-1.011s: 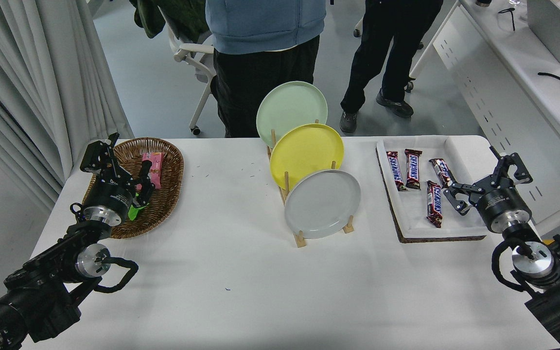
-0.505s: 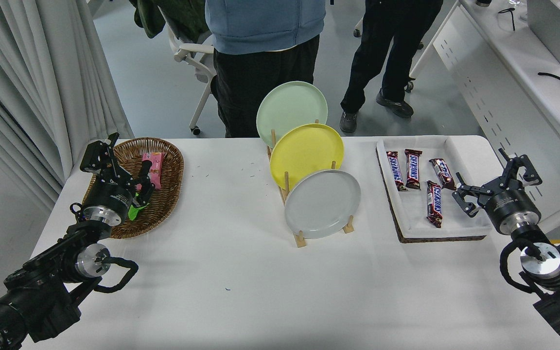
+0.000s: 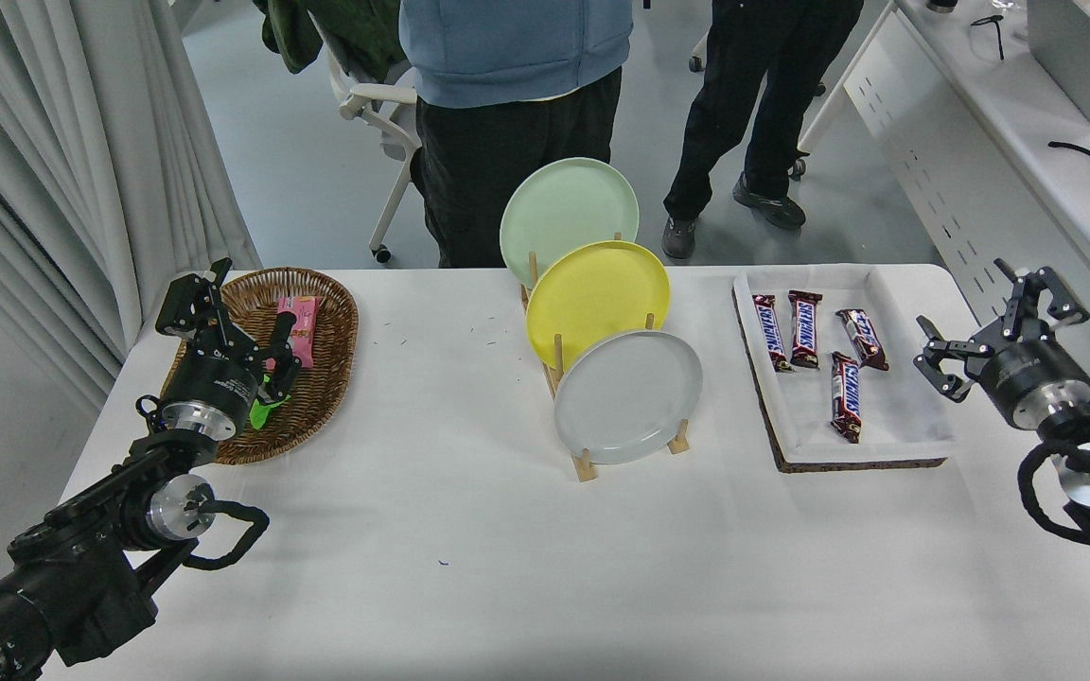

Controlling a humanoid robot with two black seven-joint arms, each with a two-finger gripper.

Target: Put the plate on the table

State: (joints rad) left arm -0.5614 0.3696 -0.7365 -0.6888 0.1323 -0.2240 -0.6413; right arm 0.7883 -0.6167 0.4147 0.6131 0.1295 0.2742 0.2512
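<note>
The light grey plate (image 3: 628, 395) stands on edge in the front slot of a wooden rack (image 3: 585, 463) at the middle of the white table (image 3: 469, 567). A yellow plate (image 3: 597, 301) and a pale green plate (image 3: 568, 219) stand behind it in the same rack. My right gripper (image 3: 992, 326) is open and empty at the table's right edge, beside the tray, far to the right of the grey plate. My left gripper (image 3: 228, 322) is open and parked over the wicker basket at the left.
A white tray (image 3: 895, 426) with several chocolate bars (image 3: 845, 396) lies right of the rack. A wicker basket (image 3: 323, 378) with a pink packet (image 3: 298, 326) sits at the back left. Two people stand at the far side (image 3: 517, 85). A white desk (image 3: 999, 161) stands at right.
My right gripper has moved to the right and a little back, from over the tray's right side to beyond its edge. The left arm and the plates have not moved.
</note>
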